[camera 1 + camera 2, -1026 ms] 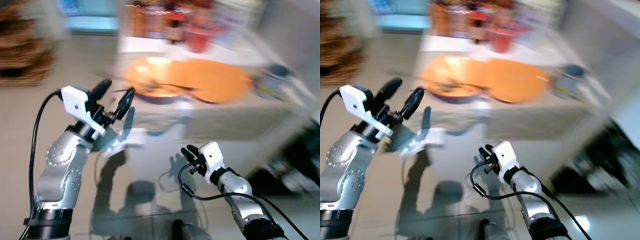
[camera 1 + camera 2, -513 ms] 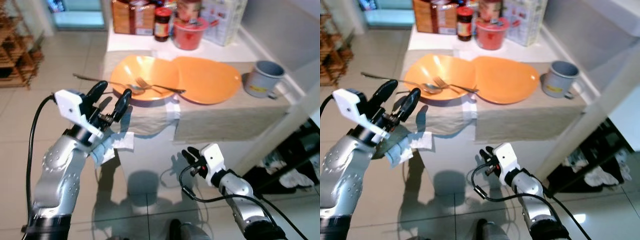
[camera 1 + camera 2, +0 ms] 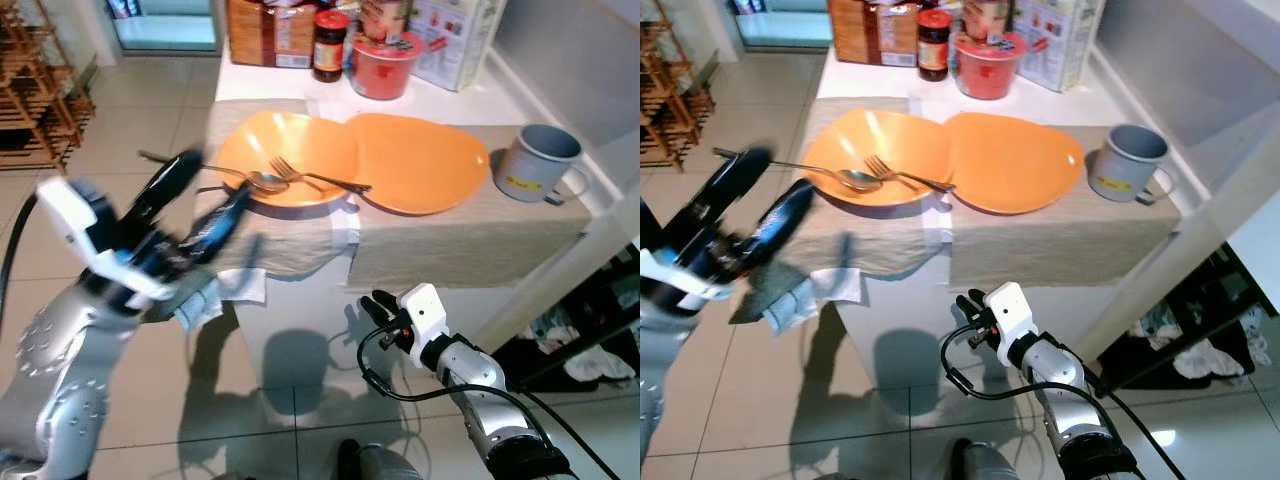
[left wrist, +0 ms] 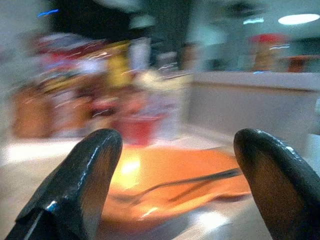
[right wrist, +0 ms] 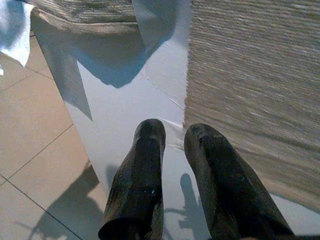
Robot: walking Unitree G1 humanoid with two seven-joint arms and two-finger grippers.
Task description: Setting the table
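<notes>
Left gripper [image 3: 205, 205] sits off the counter's [image 3: 1060, 240] left edge, jaws spread wide and holding nothing. A metal spoon [image 3: 830, 175] and fork [image 3: 902, 175] lie in the glossy orange bowl [image 3: 875, 155] on woven linen, with a flat orange plate [image 3: 1015, 160] touching it and a grey enamel mug [image 3: 1128, 162] near the right edge. Right gripper [image 3: 975, 315] hangs low before the counter's front, jaws nearly closed on nothing.

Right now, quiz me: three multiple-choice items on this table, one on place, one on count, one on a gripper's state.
1. Where does the fork rest?
A. On the left orange plate
B. Inside the grey mug
C. On the floor

2. How many orange plates lie on the table?
A. One
B. Two
C. Four

3. How is the left gripper?
A. Shut on the spoon
B. Open, holding nothing
C. Shut on the mug

Key: 1 A, its tines lie on that plate beside the spoon; 2 B, two plates overlap; 3 B, its fingers are spread in the left wrist view.
</notes>
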